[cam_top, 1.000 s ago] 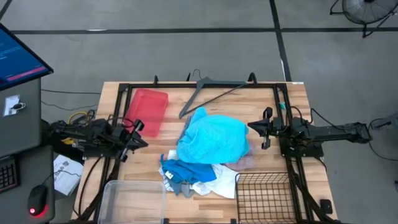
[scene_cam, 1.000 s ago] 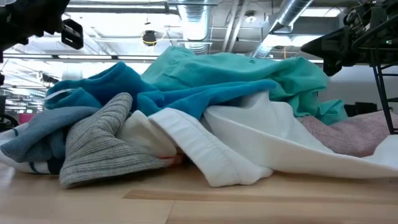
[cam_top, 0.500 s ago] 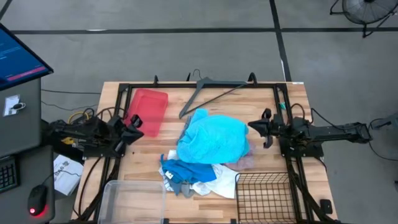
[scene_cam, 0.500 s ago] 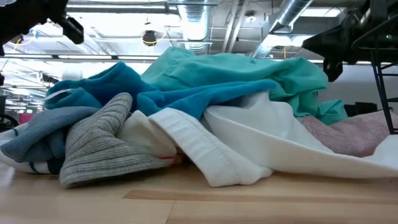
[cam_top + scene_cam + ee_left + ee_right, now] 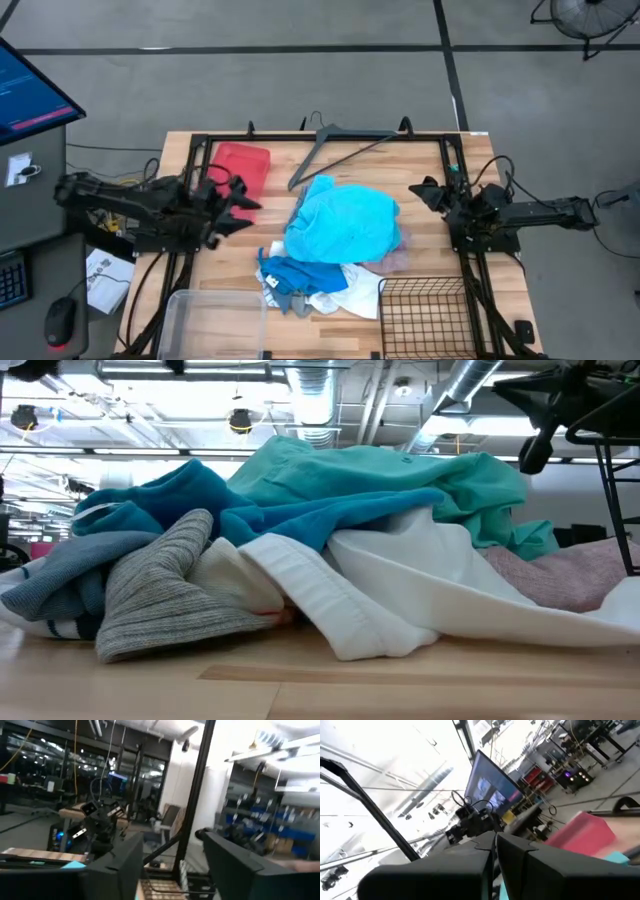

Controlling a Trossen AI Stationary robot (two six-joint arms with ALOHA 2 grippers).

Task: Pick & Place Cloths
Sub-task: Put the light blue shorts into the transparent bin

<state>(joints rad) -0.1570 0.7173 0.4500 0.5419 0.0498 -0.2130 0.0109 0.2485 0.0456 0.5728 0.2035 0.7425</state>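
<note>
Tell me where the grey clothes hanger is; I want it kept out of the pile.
In the high view the grey hanger lies on the table's far edge, right of the red tray and just beyond the turquoise cloth topping the pile.

Pink cloth mostly buried under turquoise cloth.

High view: overhead, facing straight down, distant; covers the whole table. Low view: tabletop height, level, very near the cloths, room beyond. Left wrist view: roughly level, looking across toward the opposite arm, apparently. Right wrist view: tilted upward, facing across the table. High and low views share the cloth heap.
</note>
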